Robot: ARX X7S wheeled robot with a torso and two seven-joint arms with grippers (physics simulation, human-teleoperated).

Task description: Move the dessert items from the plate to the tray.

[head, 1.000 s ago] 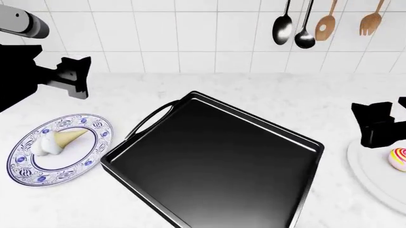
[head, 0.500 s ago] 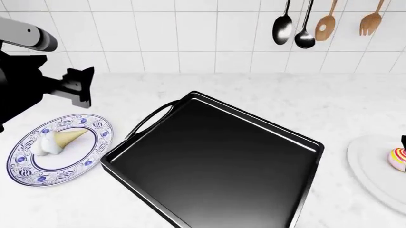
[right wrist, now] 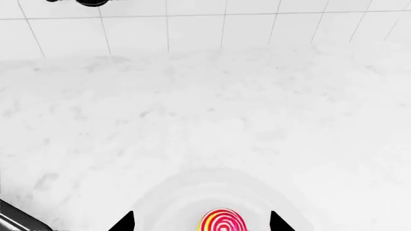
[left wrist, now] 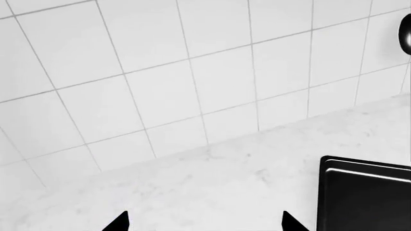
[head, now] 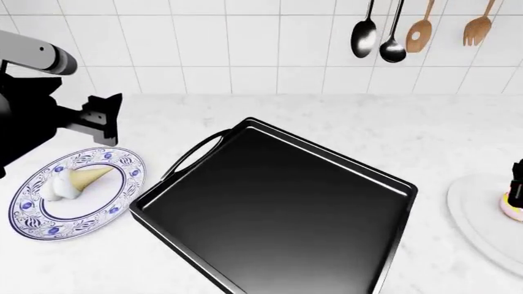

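Your left gripper (head: 105,119) hangs above the worktop (head: 343,122) just behind the blue-patterned plate (head: 33,214), touching nothing; in the left wrist view its two fingertips (left wrist: 119,222) stand wide apart, so the fingers are open and empty. On that plate the ice cream cone (head: 75,180) lies on its side, white scoop toward the left rim, tan cone pointing right. Just right of the plate sits the black tray (head: 278,208), turned at an angle, one loop handle facing the plate, nothing inside it. Well to the right, a plain white plate (head: 478,214) shows at the frame edge with the swirl lollipop (right wrist: 222,222) lying on it. Your right gripper (right wrist: 202,226) is directly over the lollipop; its fingertips stand apart on either side of the candy, fingers open, and contact with it cannot be confirmed.
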